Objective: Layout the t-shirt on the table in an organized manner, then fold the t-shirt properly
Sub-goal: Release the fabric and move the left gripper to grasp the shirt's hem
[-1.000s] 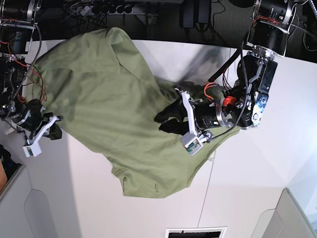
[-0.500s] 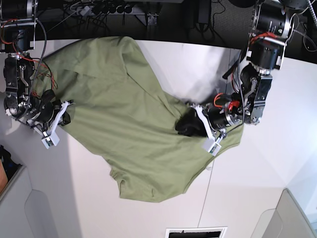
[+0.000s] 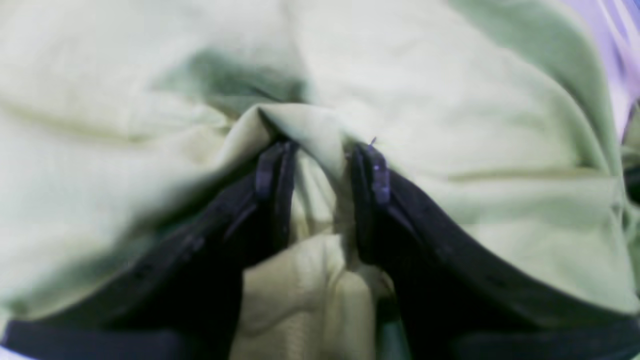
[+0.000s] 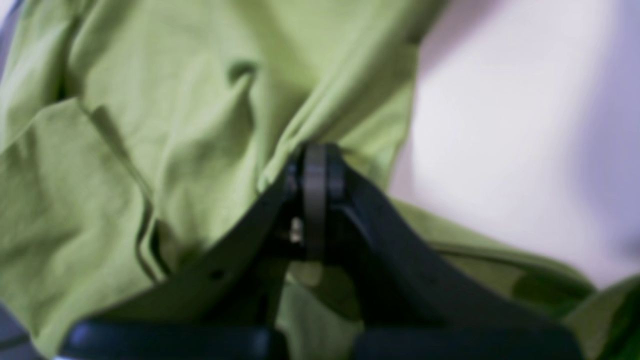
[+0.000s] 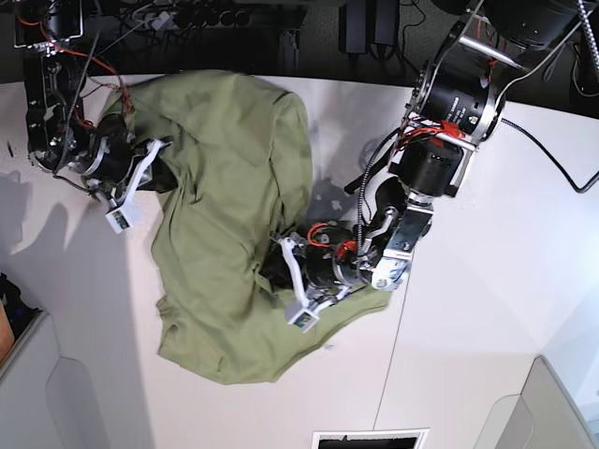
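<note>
Both arms swung inward; t-shirt (image 5: 225,196) folds hide pincer tips.

The left gripper (image 3: 320,170) has its dark jaws partly open around a raised fold of the t-shirt (image 3: 450,100).

base overhead, looking down; wrist cams close behind jaws; all share t-shirt (image 5: 225,206)

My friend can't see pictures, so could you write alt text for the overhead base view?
A crumpled olive-green t-shirt lies bunched on a white table, gripped by one of two robot arms. The right tool pinches its upper left edge; the left tool is open around a fold near the middle.
</note>
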You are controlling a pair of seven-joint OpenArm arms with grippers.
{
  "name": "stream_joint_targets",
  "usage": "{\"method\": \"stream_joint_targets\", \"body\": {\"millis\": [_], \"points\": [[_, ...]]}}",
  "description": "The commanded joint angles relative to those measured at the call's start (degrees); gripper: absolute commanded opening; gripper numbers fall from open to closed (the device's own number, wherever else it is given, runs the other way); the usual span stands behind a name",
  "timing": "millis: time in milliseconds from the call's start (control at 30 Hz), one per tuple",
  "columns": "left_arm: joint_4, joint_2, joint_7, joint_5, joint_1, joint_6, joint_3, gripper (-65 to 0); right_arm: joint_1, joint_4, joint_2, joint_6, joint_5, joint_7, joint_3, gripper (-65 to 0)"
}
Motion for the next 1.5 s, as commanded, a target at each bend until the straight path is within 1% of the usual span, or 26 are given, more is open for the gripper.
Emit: {"method": "stream_joint_targets", "body": {"millis": [0, 67, 167, 267, 367, 433, 500, 600, 667, 767, 867, 1000, 1033, 1133, 1200, 1233, 1267, 1367, 1400, 1467], "points": [[0.63, 0.15, 1.01, 0.04, -2.69, -0.22, 1.6, -42.4, 1.03, 2.58, 0.76, -0.09, 0.55, 1.2, 0.39, -65.0], [1.22, -0.11, 2.95, -1.16, -4.39, -0.24, 4.0, -42.4, 1.44, 4.9, 0.61, -0.55, 0.28, 1.42, 0.61, -65.0], [4.76, -1.9, 6.23, -4.96, -5.88, -0.24, 4.48, -42.4, 3.43, 5.38, 0.46, -0.96, -1.4, 2.6, 0.66, -65.0], [12.24, -6.05, 10.05, -10.29, -6.03, -0.74, 4.31, -42.4, 6.36, 5.33, -0.68, -3.08, -4.57, 4.26, 0.66, -65.0], [20.13, -10.43, 14.75, -17.88, -5.18, -2.48, 4.31, -42.4, 10.54, 4.09, -2.56, -3.72, -8.59, 5.68, 0.63, -65.0], [25.31, -12.72, 16.76, -23.37, -3.48, -2.48, 4.31, -42.4, 13.97, 0.92, -3.72, -3.74, -10.47, 7.32, 0.63, -65.0], [30.29, -14.08, 19.52, -28.35, -0.96, -2.48, 4.37, -42.4, 17.97, -3.87, -4.92, -3.72, -11.82, 9.35, 0.63, -65.0], [35.89, -14.75, 24.09, -34.64, 4.74, -2.48, 4.44, -42.4, 24.57, -12.63, -7.19, -3.67, -13.73, 10.56, 0.63, -65.0], [38.38, -14.62, 24.74, -36.33, 9.57, -2.48, 4.87, -42.4, 28.52, -18.27, -8.74, -3.61, -14.23, 10.58, 0.52, -65.0], [40.81, -14.51, 24.65, -36.35, 14.95, -2.48, 6.54, -42.4, 32.83, -26.12, -11.37, -2.73, -15.45, 10.62, -0.07, -65.0], [42.05, -13.79, 24.7, -36.46, 18.27, -2.48, 6.93, -42.4, 35.74, -33.2, -13.51, -1.75, -18.18, 11.08, -2.64, -65.0], [41.99, -13.7, 24.98, -35.89, 20.83, -2.48, 6.93, -42.4, 36.89, -38.1, -13.14, -2.05, -22.05, 13.31, -8.26, -65.0], [41.99, -13.92, 25.22, -35.15, 21.53, -2.48, 6.93, -42.4, 36.89, -38.47, -12.72, -2.12, -22.88, 13.33, -9.27, -65.0], [41.97, -15.13, 25.62, -31.06, 23.43, -2.48, 6.93, -42.4, 36.85, -38.71, -10.58, -2.14, -22.88, 12.85, -11.13, -65.0], [41.88, -16.33, 25.44, -27.71, 23.93, -2.48, 6.82, -42.4, 36.72, -38.71, -8.68, -2.12, -21.59, 12.0, -11.21, -65.0], [41.59, -16.98, 24.61, -25.83, 23.91, -1.95, 6.64, -42.4, 36.68, -38.69, -7.48, -2.12, -20.33, 11.34, -11.21, -65.0], [41.16, -17.68, 22.82, -23.91, 23.89, -0.31, 6.16, -42.4, 36.52, -38.69, -6.16, -2.12, -19.02, 10.97, -11.21, -65.0], [38.23, -18.86, 16.44, -18.25, 23.1, 3.13, 3.1, -42.4, 35.3, -38.62, -1.95, -1.92, -14.34, 9.9, -11.21, -65.0], [36.74, -18.88, 15.13, -16.94, 22.43, 3.78, 2.01, -42.4, 34.75, -38.53, -0.85, -1.75, -12.37, 9.22, -11.21, -65.0], [32.72, -18.84, 13.22, -15.87, 20.15, 3.89, 0.85, -42.4, 33.05, -38.27, 0.83, -0.81, -8.28, 7.34, -11.19, -65.0]]}}
